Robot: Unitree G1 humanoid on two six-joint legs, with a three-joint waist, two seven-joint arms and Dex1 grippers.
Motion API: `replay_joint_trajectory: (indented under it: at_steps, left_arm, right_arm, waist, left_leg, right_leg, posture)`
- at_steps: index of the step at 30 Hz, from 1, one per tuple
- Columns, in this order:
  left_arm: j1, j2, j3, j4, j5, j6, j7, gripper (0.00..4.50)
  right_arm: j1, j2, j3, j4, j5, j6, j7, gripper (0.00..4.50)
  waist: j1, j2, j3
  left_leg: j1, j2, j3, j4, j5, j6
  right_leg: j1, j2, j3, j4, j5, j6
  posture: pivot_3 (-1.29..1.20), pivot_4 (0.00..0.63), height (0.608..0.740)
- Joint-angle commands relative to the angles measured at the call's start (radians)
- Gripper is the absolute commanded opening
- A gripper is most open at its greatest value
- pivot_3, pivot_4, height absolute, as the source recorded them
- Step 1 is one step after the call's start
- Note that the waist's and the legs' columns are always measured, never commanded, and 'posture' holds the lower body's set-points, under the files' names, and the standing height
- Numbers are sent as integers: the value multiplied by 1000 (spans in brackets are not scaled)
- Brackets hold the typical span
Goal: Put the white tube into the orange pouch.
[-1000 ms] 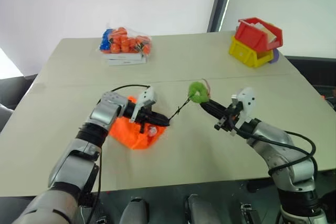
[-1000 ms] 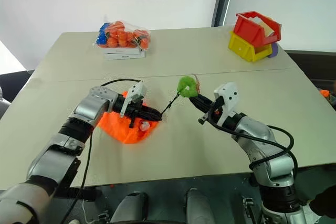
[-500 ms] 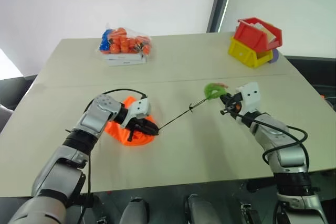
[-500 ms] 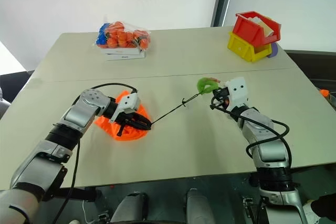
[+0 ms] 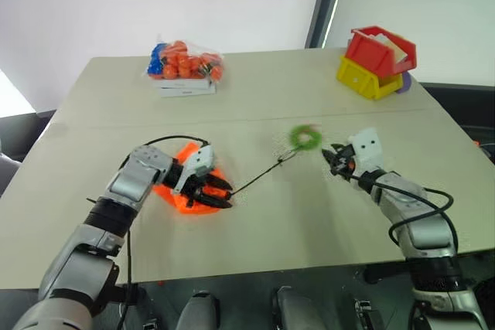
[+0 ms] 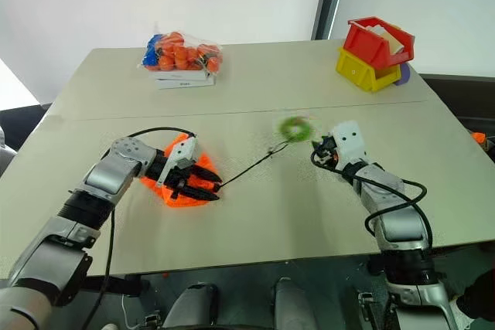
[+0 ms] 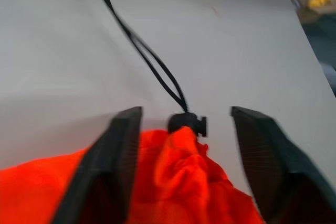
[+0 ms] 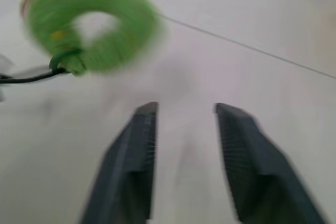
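Left gripper (image 7: 184, 129) jaws spread wide, holding nothing, straddling the gathered neck of the orange pouch (image 5: 189, 191); fingers (image 7: 110, 166) either side of the cloth, touching or not can't tell. Right gripper (image 8: 181, 129) jaws apart, empty, tips near the green ring tag (image 5: 304, 136), not on it.

Pouch: neon orange soft fabric, bunched and cinched shut at a small black cord lock (image 7: 188, 123), lying on the table at the robot's left-front. Black cord (image 5: 259, 175) runs from the lock across the tabletop to the green tag, which is in the air, blurred, with a bit of red/pink at its edge. White tube not made out; whether it's inside the closed pouch can't tell.

Surface: beige table (image 5: 309, 214), matte, a seam line (image 6: 247, 110) running across the middle. Far left side: clear bag of orange and blue balls (image 5: 184, 61) on a flat white box (image 5: 186, 87). Far right corner: red bin (image 5: 380, 48) tilted on a yellow bin (image 5: 366, 79). Behind: pale wall, dark vertical frame (image 5: 322, 1) like a window edge.
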Motion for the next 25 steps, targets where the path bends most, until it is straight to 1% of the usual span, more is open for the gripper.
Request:
replay_joint_trajectory:
  at_steps: [1,6,9,11,16,20,22,25]
  left_arm:
    - [-12,15,126,-48,-66,53,93,3179]
    - [54,64,274,-113,-102,63,232,3179]
    - [145,83,369,-202,-118,60,332,3179]
    - [219,88,430,-266,-143,91,392,3179]
    - [438,68,564,-416,-170,82,526,3179]
    - [600,24,646,-507,-212,114,620,3179]
    - [671,0,669,-535,-219,105,657,3179]
    - [728,-26,690,-562,-233,91,697,3179]
  right_arm:
    - [38,-39,15,-87,5,-14,63,2511]
    - [89,-67,-8,-118,12,-54,109,2511]
    - [100,-68,-35,-109,31,-84,132,2511]
    - [101,-51,-56,-93,59,-102,149,2511]
    - [92,7,-94,-52,164,-112,197,2511]
    - [91,16,-68,-12,172,-135,237,2511]
    - [77,22,-54,8,172,-136,248,2511]
    - [53,29,-39,35,170,-130,265,2511]
  waist:
    - [0,0,0]
    - [-5,0,0]
    - [-2,0,0]
    - [0,0,0]
    - [1,0,0]
    - [1,0,0]
    - [3,0,0]
    - [3,0,0]
  left_leg:
    - [0,0,0,0,0,0]
    - [1,0,0,0,0,0]
    - [1,0,0,0,0,0]
    - [1,1,0,0,0,0]
    - [2,1,0,0,0,0]
    - [3,1,0,0,0,0]
    - [3,1,1,0,0,0]
    - [3,1,1,0,0,0]
  right_leg:
    - [0,0,0,0,0,0]
    - [0,0,0,0,0,0]
    - [0,0,0,0,0,0]
    - [0,0,0,0,0,0]
    - [1,0,0,0,0,0]
    - [2,-1,0,0,0,0]
    - [2,-1,0,0,0,0]
    - [2,-1,0,0,0,-1]
  posture:
    - [0,150,740]
    - [0,150,740]
    - [0,150,740]
    - [0,150,740]
    - [0,150,740]
    - [0,150,740]
    - [0,150,740]
    - [0,150,740]
